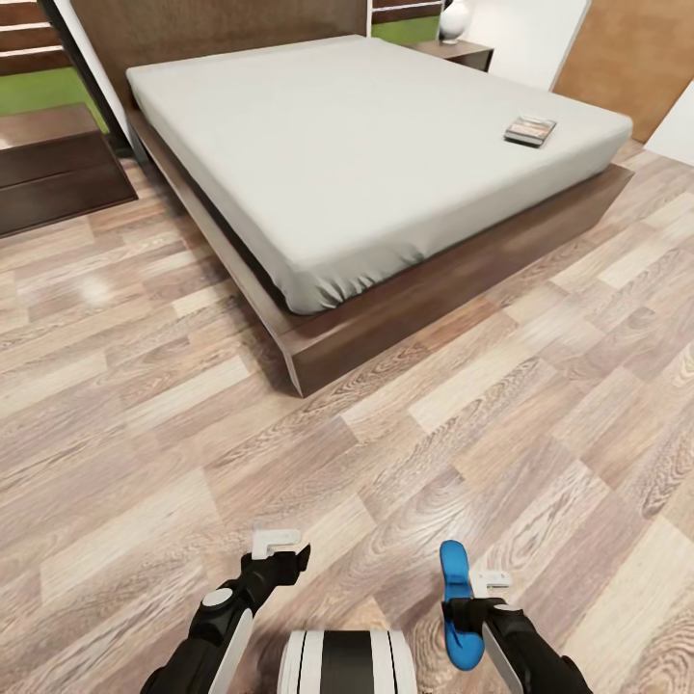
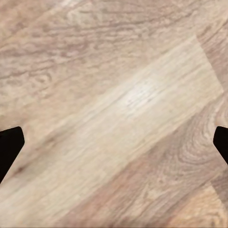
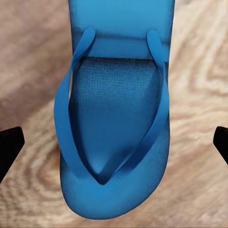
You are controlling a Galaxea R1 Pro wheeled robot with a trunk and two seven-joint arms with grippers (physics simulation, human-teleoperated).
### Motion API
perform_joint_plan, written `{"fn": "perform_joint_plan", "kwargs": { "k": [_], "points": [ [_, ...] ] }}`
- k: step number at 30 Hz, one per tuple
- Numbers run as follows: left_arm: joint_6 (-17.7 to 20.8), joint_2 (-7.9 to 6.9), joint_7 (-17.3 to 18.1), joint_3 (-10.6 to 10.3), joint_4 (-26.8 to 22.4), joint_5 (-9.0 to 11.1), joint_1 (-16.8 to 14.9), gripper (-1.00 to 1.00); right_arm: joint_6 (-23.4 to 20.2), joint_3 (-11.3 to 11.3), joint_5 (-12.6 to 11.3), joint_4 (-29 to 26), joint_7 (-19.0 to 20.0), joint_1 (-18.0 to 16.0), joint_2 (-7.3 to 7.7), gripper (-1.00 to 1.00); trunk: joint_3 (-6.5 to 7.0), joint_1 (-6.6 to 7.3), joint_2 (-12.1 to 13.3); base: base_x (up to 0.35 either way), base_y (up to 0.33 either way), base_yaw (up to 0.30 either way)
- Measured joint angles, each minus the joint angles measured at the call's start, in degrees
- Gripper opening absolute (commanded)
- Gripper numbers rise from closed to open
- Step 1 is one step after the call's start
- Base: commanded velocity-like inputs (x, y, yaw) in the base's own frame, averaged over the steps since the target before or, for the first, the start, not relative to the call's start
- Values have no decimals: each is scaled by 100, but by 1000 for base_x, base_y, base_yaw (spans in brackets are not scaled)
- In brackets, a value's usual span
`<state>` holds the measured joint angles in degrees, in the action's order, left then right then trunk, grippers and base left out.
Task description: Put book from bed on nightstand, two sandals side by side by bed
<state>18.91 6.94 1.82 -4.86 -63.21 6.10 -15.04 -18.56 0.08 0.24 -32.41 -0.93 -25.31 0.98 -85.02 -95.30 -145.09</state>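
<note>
The bed [image 1: 366,145] with its off-white mattress and dark frame fills the upper part of the head view. The book [image 1: 530,130] lies flat near the mattress's right corner. A nightstand [image 1: 463,50] stands behind the bed at the far right. One blue sandal [image 1: 453,578] lies on the wood floor close in front of me. My right gripper [image 1: 472,602] hangs over it, open. In the right wrist view the sandal [image 3: 114,123] sits strap-up between the wide-apart fingertips [image 3: 9,147], untouched. My left gripper [image 1: 284,554] is open over bare floor [image 2: 114,95].
A low dark cabinet with two drawer fronts [image 1: 53,164] stands left of the bed by the headboard. A white lamp [image 1: 453,19] sits on the far nightstand. A wooden door [image 1: 636,58] is at the upper right. Plank floor [image 1: 193,386] stretches between me and the bed frame [image 1: 434,308].
</note>
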Motion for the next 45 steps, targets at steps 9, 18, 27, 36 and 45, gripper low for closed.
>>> {"fn": "perform_joint_plan", "kwargs": {
  "k": [9,18,27,36,45],
  "points": [
    [0,0,0,0,0,1,-4,100,0,0,0,0,1,-1,-1,100,-178,-20,-11,0,0,0],
    [0,0,0,0,0,1,-3,100,0,0,2,0,2,0,-1,100,-222,-26,-13,0,0,0],
    [0,0,0,0,0,0,1,100,0,0,0,0,3,2,-1,100,-355,-41,-22,0,0,0],
    [0,0,0,0,0,-1,0,100,0,0,3,0,1,3,-1,100,-355,-41,-22,0,0,0],
    [0,0,-1,0,0,1,-3,100,0,0,4,0,1,1,-1,100,-355,-39,-22,104,0,0]
  ]
}}
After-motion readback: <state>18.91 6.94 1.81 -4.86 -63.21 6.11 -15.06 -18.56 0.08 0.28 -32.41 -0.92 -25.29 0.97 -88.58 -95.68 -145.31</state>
